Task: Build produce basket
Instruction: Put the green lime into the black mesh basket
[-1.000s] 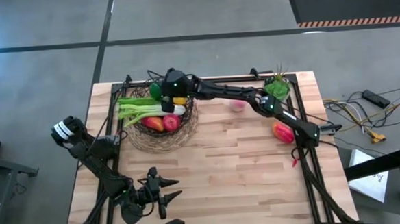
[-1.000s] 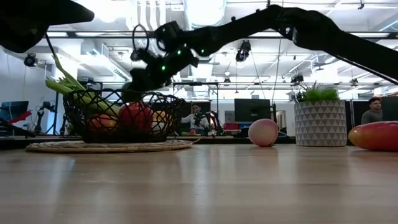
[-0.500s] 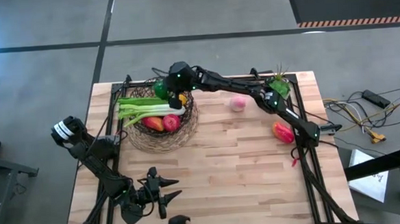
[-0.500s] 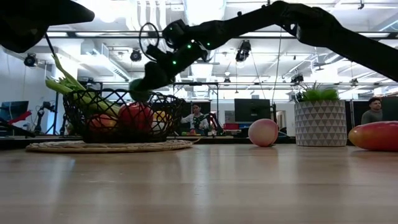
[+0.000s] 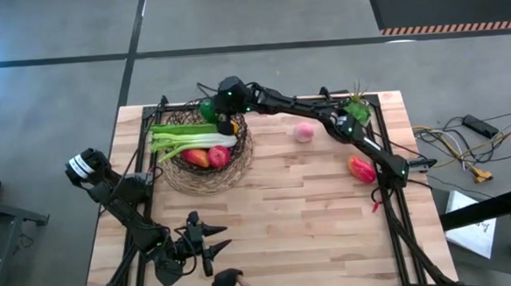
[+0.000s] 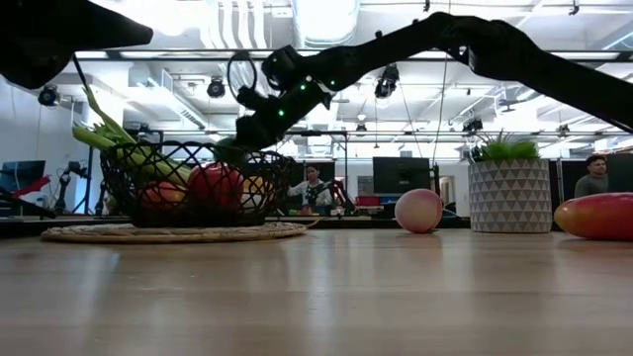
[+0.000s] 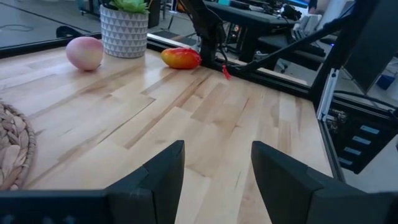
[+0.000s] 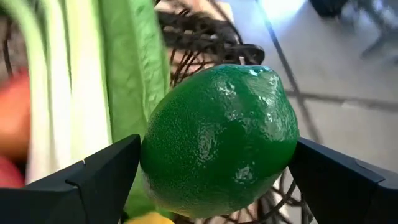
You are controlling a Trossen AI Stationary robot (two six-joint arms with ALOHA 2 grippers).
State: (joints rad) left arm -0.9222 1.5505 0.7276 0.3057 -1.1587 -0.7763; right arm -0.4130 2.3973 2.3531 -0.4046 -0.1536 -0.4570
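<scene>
One wire basket. One lime, one celery stalk, one green pod, one tomato, one peach, two mangoes, one potted plant.

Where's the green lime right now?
The lime sits clamped in the right hand, held over the far rim of the basket at the table's far left, just above the celery.

Glossy lime, matt wood

The lime is shiny and finely dimpled; the tabletop is smooth pale wood; the basket is dark wire.
</scene>
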